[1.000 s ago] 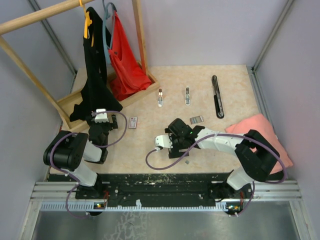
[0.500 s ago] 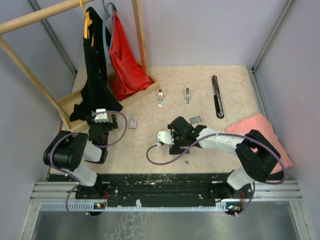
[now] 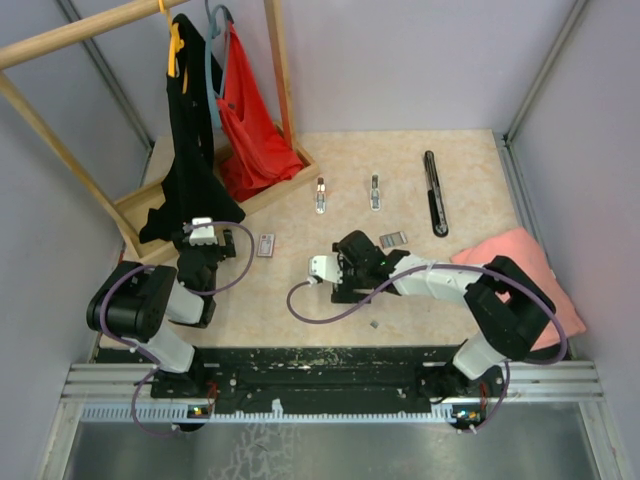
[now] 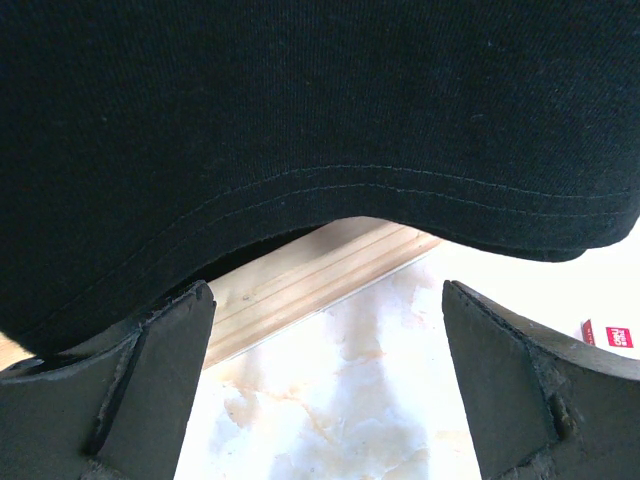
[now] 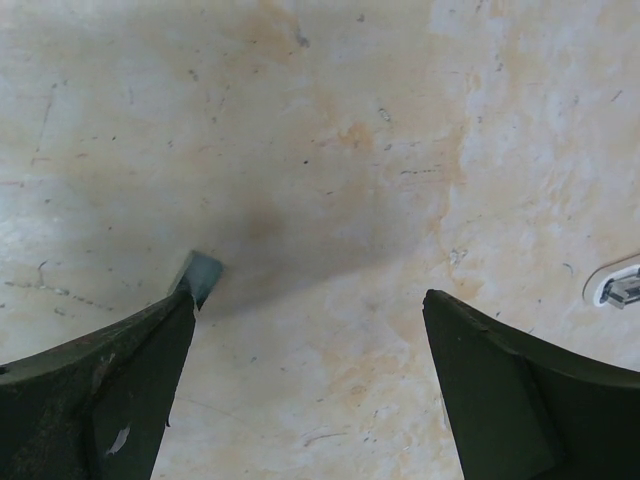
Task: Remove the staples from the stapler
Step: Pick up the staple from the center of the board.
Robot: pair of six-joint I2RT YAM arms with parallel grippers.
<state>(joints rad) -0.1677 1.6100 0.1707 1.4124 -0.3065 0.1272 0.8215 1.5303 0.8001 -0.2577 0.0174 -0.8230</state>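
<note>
1. Stapler (image 3: 434,192), long and black, lies flat on the far right part of the table (image 3: 470,160). Nothing touches it.
2. Staples (image 3: 393,239) lie in a little grey strip nearer the arms, just beside the right claw (image 5: 310,298).
3. That right claw is wide open and holds nothing. It looks down at bare table, with a tiny grey bit (image 5: 203,271) by one finger.
4. The left claw (image 4: 325,292) is wide open and empty too, close under the hem of a hanging black shirt (image 4: 300,100).
5. Two shiny clips (image 3: 321,196), a red-and-white box (image 3: 266,245) and a pink cloth (image 3: 520,270) also lie on the table.
</note>
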